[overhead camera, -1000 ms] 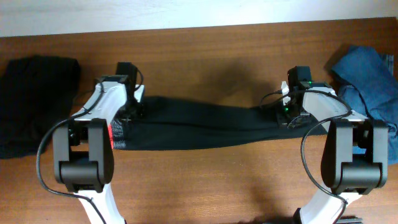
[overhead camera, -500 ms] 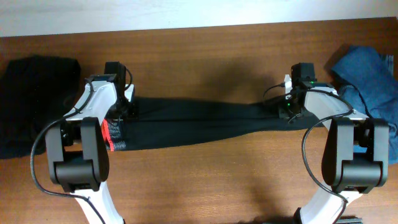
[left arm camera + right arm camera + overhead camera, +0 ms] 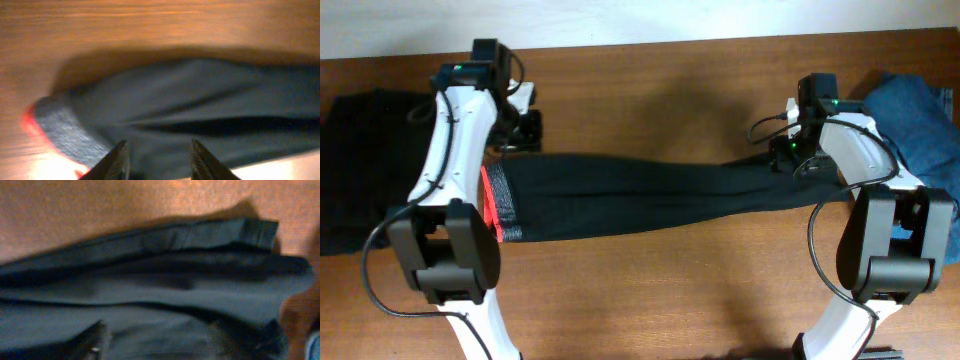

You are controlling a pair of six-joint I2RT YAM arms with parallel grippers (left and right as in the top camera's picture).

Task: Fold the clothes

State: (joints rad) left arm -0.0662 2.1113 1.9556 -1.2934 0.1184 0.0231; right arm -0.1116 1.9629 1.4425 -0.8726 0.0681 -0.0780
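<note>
The black garment point(image 3: 650, 195) lies stretched lengthwise across the table point(image 3: 650, 300), its grey, red-edged waistband point(image 3: 500, 205) at the left; the left gripper point(image 3: 525, 132) hangs over that end's far corner, fingers point(image 3: 119, 161) apart, gripping nothing; the right gripper point(image 3: 798, 165) sits at the right end, its grip unreadable; wide wood borders both long edges; a dark pile point(image 3: 370, 150) and blue cloth point(image 3: 920, 120) flank the ends.

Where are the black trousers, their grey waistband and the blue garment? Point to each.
black trousers point(image 3: 650, 195): overhead view, mid-leg.
grey waistband point(image 3: 67, 132): left wrist view, band's middle.
blue garment point(image 3: 920, 120): overhead view, crumpled centre.
</note>
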